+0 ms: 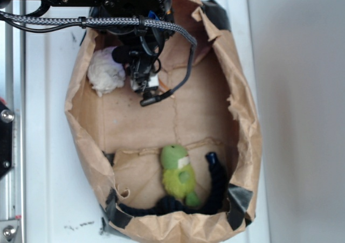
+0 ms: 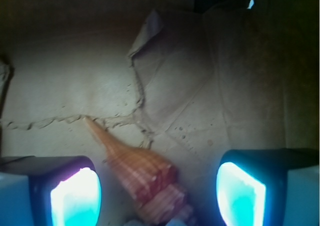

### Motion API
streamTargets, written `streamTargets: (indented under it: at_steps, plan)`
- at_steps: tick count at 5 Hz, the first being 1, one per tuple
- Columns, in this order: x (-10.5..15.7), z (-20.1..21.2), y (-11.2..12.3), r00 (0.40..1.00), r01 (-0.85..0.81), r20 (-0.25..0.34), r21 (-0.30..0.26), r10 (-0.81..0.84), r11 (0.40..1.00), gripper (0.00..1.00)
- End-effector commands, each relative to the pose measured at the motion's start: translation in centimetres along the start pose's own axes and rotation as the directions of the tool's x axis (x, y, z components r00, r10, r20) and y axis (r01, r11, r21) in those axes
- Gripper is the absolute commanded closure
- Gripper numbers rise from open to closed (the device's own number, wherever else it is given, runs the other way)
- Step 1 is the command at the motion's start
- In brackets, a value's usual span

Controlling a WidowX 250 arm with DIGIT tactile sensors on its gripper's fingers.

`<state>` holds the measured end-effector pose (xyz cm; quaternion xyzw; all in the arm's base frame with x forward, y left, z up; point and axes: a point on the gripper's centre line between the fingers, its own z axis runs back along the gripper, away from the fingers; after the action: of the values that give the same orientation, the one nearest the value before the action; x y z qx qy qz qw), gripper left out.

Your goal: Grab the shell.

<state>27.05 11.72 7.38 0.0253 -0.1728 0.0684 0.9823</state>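
A torn brown paper bag, opened out like a shallow tub, lies on a white bench. The arm reaches in from the top of the exterior view and hangs over the bag's upper part, just beside a crumpled white paper ball in the upper left corner. The shell lies on the bag's floor under the arm; from outside only a small orange sliver of it shows next to the arm. In the wrist view the shell lies between the two fingers, nearer the left-hand one, with its ribbed wide end toward the camera and its long point aimed up and left along a crease in the paper. The fingers are spread wide apart and nothing is clamped; whether the left one touches the shell cannot be told. At the near end of the bag a green plush toy lies beside a black fuzzy cord, well apart from the shell.
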Motion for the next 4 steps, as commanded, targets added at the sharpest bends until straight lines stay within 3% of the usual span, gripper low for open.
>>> streamTargets:
  at_steps: [1,3,4]
  plan:
    - [2.5,-1.9,-1.6,0.930,0.319,0.196,-0.013,-0.310,0.948,0.00]
    - [-7.1,1.0,-1.4,0.885,0.407,0.247,0.003,-0.395,0.914,0.00]
    - [-7.2,1.0,-1.3,0.882,0.415,0.245,-0.004,-0.402,0.910,0.00]
